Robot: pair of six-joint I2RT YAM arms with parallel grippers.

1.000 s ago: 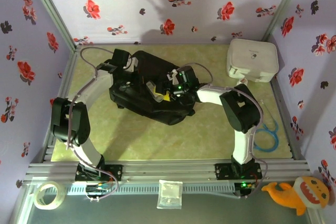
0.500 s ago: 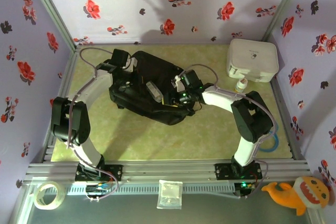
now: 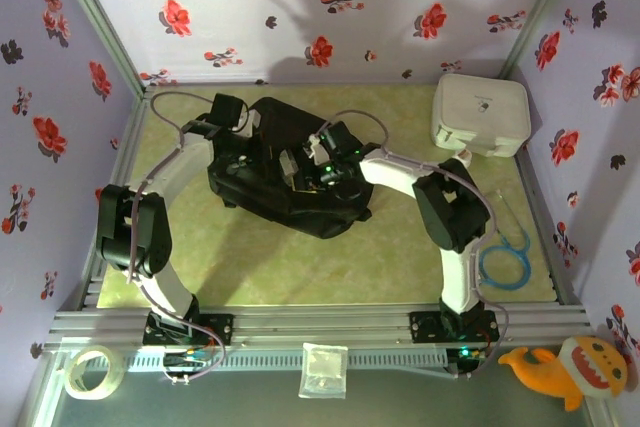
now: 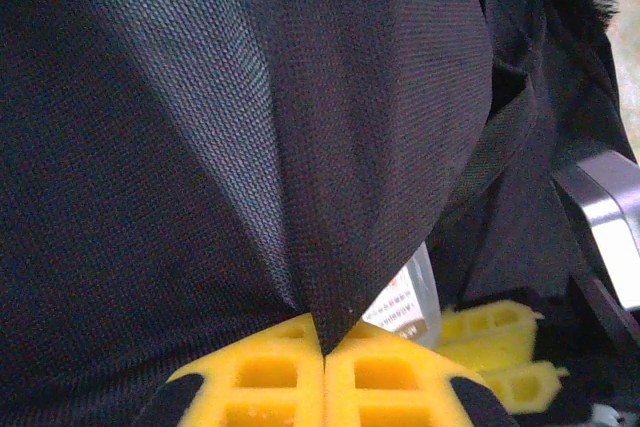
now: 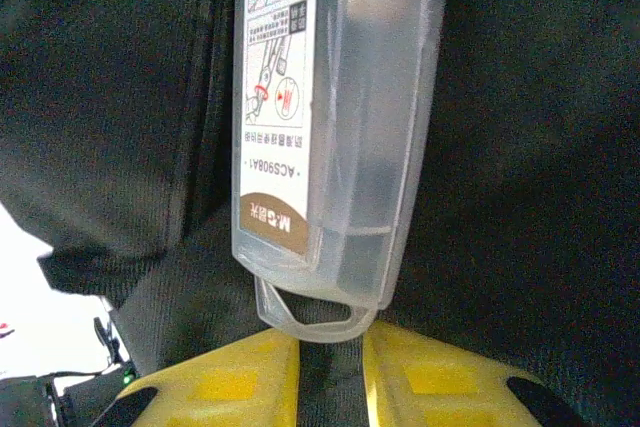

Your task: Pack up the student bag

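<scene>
The student bag (image 3: pixel 290 197), a black fabric backpack, lies mid-table. My left gripper (image 3: pixel 243 144) is shut on a fold of its black fabric (image 4: pixel 250 127), pinched between the yellow pads (image 4: pixel 325 347). A clear plastic case (image 3: pixel 290 164) with a printed label lies in the bag's opening (image 5: pixel 330 117); its corner also peeks out under the lifted fabric (image 4: pixel 405 297). My right gripper (image 3: pixel 316 167) is at the case's hang tab (image 5: pixel 315 312). Its jaws stand a narrow slit apart (image 5: pixel 332 352), with bag fabric (image 5: pixel 520 147) showing through the slit and the tab resting across the tips.
A white rounded hard case (image 3: pixel 480 114) stands at the back right with a small bottle (image 3: pixel 460 160) in front of it. A blue cable loop (image 3: pixel 503 262) lies at the right edge. Tape roll (image 3: pixel 90 372), plastic packet (image 3: pixel 324 369) and orange plush (image 3: pixel 565 367) sit beyond the near rail.
My right gripper pulled back to the right, then came left up to the case's tab while its jaws narrowed. The left gripper kept its hold on the fabric.
</scene>
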